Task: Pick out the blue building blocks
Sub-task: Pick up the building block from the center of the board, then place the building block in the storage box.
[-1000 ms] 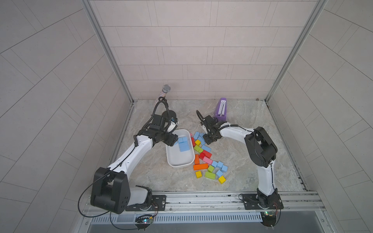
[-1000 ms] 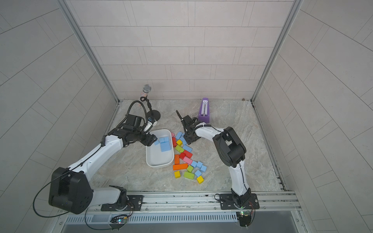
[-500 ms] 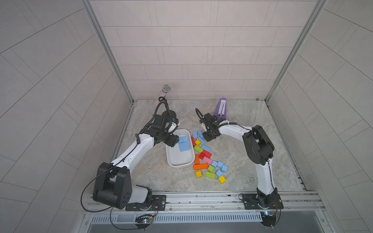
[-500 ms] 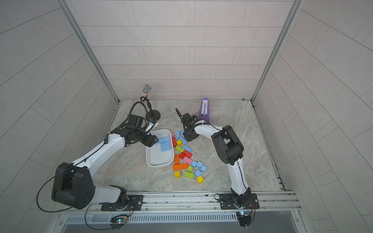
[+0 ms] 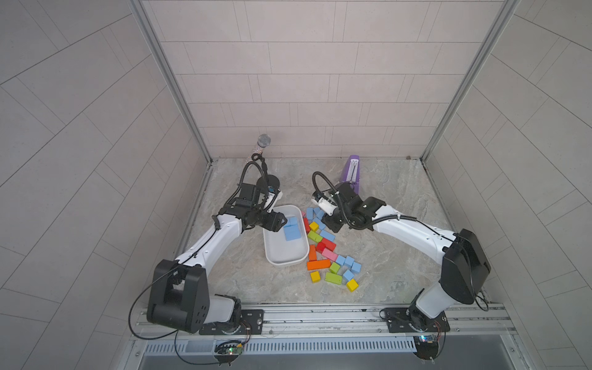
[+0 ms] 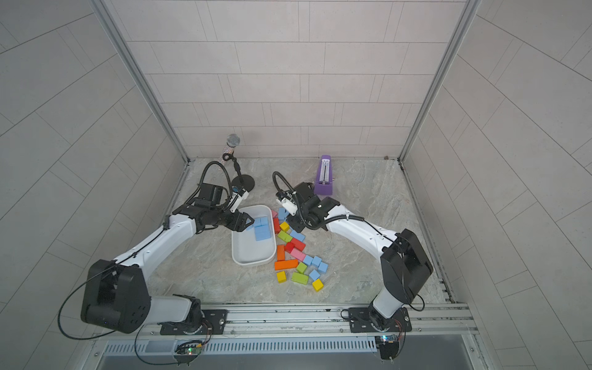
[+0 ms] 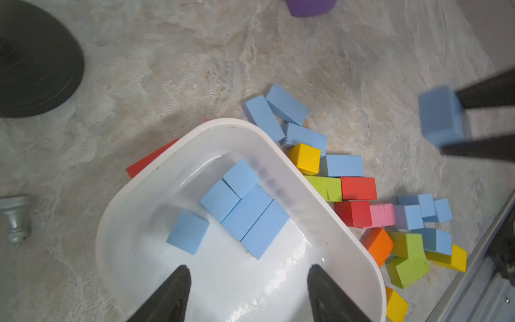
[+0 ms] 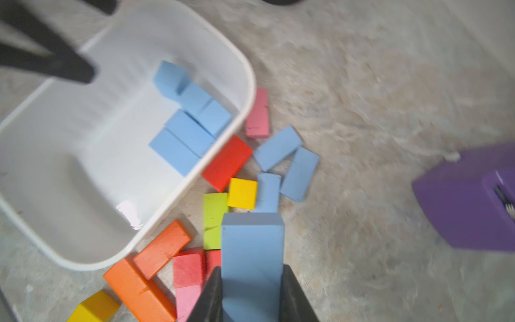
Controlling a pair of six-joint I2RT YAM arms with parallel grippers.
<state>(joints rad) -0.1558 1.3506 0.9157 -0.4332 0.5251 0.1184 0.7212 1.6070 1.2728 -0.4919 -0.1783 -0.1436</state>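
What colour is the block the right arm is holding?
Light blue; the block shows best in the right wrist view.

The long matte sky-blue brick [image 8: 252, 259] runs off the right wrist view's edge, and the tall purple metronome [image 8: 468, 200] is cut off too. In the left wrist view a red block [image 7: 147, 161] lies mostly hidden behind the white plastic tray [image 7: 228, 124].

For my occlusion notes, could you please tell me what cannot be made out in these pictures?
Right gripper and its blue brick: in both top views, the wrist hides the grip.
Red block: left wrist view, mostly behind the rim of the white tray.
Purple metronome: left wrist view, cut off by the top edge.
Yellow block: left wrist view, cut off by the bottom edge.
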